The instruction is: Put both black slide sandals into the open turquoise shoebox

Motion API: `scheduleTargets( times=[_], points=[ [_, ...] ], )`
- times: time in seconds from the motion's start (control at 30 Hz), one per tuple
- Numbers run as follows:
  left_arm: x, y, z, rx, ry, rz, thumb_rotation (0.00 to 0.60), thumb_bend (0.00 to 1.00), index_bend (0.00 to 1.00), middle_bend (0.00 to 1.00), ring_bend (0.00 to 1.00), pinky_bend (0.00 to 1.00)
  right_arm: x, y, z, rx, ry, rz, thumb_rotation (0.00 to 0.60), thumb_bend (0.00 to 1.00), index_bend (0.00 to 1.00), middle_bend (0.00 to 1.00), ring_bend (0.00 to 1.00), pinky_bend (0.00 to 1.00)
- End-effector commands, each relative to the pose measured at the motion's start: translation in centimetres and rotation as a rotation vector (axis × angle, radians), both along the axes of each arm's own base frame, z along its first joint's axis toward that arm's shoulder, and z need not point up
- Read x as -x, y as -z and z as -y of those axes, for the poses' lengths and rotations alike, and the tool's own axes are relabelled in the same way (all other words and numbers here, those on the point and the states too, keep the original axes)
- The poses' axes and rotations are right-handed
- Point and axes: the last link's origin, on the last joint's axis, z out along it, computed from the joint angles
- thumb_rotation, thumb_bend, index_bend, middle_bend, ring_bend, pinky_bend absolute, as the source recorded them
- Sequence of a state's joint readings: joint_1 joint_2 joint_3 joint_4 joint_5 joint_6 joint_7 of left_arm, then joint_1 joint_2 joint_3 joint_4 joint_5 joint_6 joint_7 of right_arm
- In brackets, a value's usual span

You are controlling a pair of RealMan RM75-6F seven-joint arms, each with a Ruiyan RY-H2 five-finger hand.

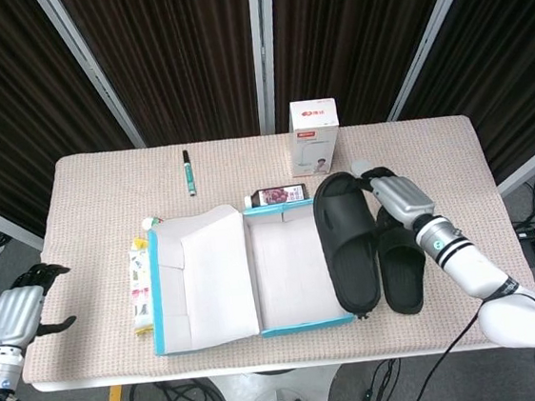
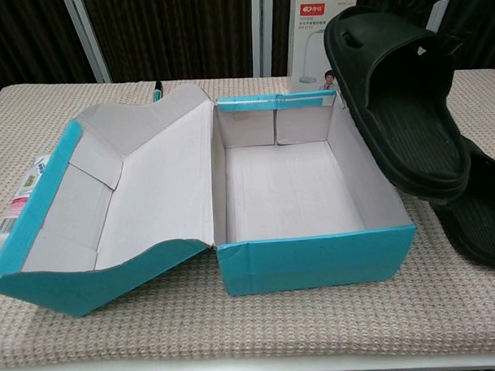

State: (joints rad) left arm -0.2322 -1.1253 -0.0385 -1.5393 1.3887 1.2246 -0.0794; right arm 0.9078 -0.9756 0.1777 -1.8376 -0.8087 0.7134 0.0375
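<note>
Two black sandals show. The right hand [image 1: 393, 197] grips one sandal [image 1: 345, 240] at its far end and holds it lifted and tilted above the right wall of the shoebox [image 1: 300, 326], its sole overlapping that edge in the head view; in the chest view it hangs in the air beside the box with its strap end high. The other sandal [image 1: 402, 268] lies flat on the counter [image 1: 245, 165], just right of the raised one and outside the box.

One turquoise shoebox stands open near the front edge, its lid [image 1: 199, 275] folded out to the left, nothing inside it.

The left hand [image 1: 16, 313] hangs off the counter's left end, fingers curled loosely apart, holding nothing.

Elsewhere on the counter: one white carton [image 1: 315, 136] standing upright at the back, one pen [image 1: 188, 171], one dark bottle touching the box's far wall, and one flat packet [image 1: 140, 281] beside the lid.
</note>
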Motion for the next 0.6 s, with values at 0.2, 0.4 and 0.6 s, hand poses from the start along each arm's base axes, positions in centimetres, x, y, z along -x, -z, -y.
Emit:
scheduleTargets(
  times=[0.2, 0.4, 0.6],
  points=[
    [0.4, -0.1, 0.0, -0.005, -0.011, 0.005, 0.600, 0.14, 0.22, 0.19, 0.12, 0.20, -0.7, 4.4, 0.6, -0.033, -0.046, 0.180, 0.600, 0.10, 0.43, 0.46, 0.12, 0.01],
    [0.6, -0.1, -0.1, -0.007, -0.016, 0.008, 0.600, 0.14, 0.22, 0.19, 0.12, 0.20, -1.6, 7.4, 1.0, -0.041, -0.057, 0.304, 0.600, 0.10, 0.43, 0.46, 0.12, 0.04],
    [1.1, -0.3, 0.1, -0.016, -0.024, 0.012, 0.600, 0.14, 0.22, 0.19, 0.12, 0.20, -1.8, 10.0, 1.3, -0.041, -0.038, 0.438, 0.600, 0.09, 0.43, 0.46, 0.12, 0.06]
  ],
)
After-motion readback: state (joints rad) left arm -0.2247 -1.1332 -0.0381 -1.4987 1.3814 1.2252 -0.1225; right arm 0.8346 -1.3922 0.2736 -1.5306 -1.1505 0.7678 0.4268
